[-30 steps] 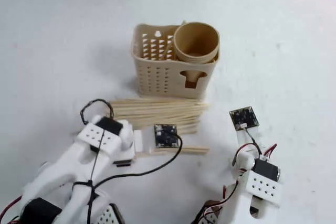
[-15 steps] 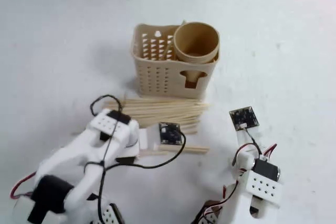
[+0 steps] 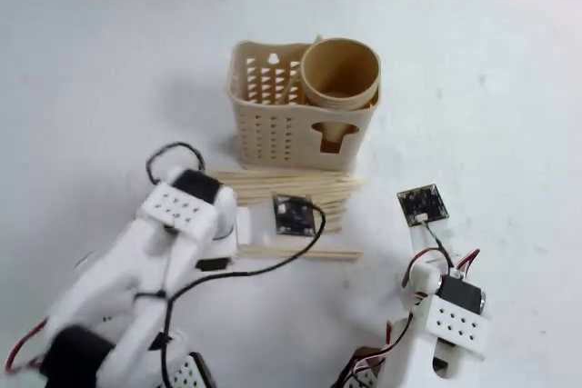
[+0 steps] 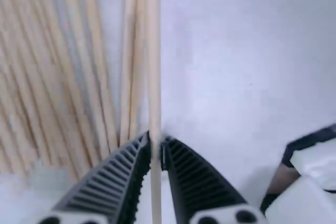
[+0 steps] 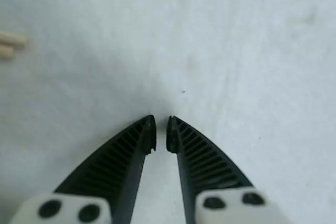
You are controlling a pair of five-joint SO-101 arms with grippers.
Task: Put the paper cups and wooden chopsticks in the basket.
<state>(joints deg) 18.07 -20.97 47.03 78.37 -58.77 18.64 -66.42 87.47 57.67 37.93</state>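
Wooden pale chopstick point(image 4: 153, 51) pinched in my left gripper point(image 4: 156, 142); my right gripper point(image 5: 161, 129) is nearly closed, empty. Next, I judge: lift and tip it into the beige perforated plastic basket point(image 3: 273, 138).

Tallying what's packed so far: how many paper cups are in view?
1. The paper cup stands upright in the basket, at its right end in the high view. More may be nested with it, hidden.
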